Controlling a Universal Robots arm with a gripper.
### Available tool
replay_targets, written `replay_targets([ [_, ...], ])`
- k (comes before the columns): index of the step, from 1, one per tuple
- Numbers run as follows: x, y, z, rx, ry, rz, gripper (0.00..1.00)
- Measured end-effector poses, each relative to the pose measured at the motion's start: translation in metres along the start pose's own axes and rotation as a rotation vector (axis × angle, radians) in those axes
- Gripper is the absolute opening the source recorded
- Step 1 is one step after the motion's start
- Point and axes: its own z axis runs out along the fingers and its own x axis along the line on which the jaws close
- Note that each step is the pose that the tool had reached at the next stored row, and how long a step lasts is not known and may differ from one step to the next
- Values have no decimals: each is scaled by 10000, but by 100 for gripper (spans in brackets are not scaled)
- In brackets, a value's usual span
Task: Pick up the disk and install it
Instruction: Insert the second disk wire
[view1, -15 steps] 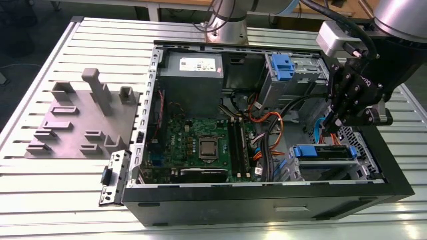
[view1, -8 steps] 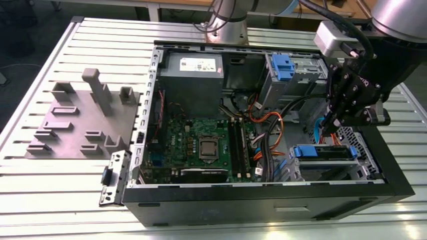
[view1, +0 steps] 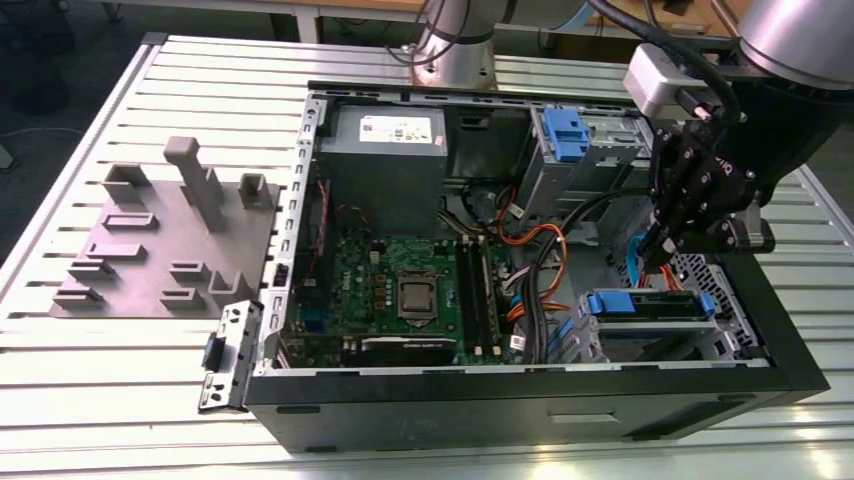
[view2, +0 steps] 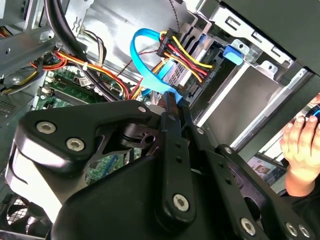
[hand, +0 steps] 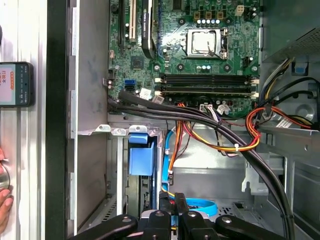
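The disk (view1: 650, 304), a silver drive with blue plastic at both ends, lies in the drive bay at the near right corner of the open computer case (view1: 534, 400). Its blue frame end (hand: 141, 153) appears in the first wrist view beside the bay wall. My gripper (view1: 666, 244) hangs just above and behind the disk, over the bay. The fingers (view2: 171, 107) are closed on a blue flat cable. Their tips hold the cable (view2: 145, 65) between them. In the first wrist view my gripper (hand: 173, 201) is close to the same blue cable (hand: 200, 205).
Orange, red and yellow cables (view1: 534, 250) cross between the motherboard (view1: 400, 290) and the bays. A second blue latch (view1: 566, 135) sits on the upper bay. A grey fixture (view1: 160, 240) stands on the slotted table. A person's hand (view2: 300, 145) is outside the case wall.
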Motion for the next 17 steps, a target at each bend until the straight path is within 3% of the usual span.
replay_targets([
  [14, 0, 0, 6, 0, -8, -1, 16],
  [16, 2, 1, 9, 1, -47, 0, 16],
  [17, 4, 1, 11, 1, -135, 1, 16],
])
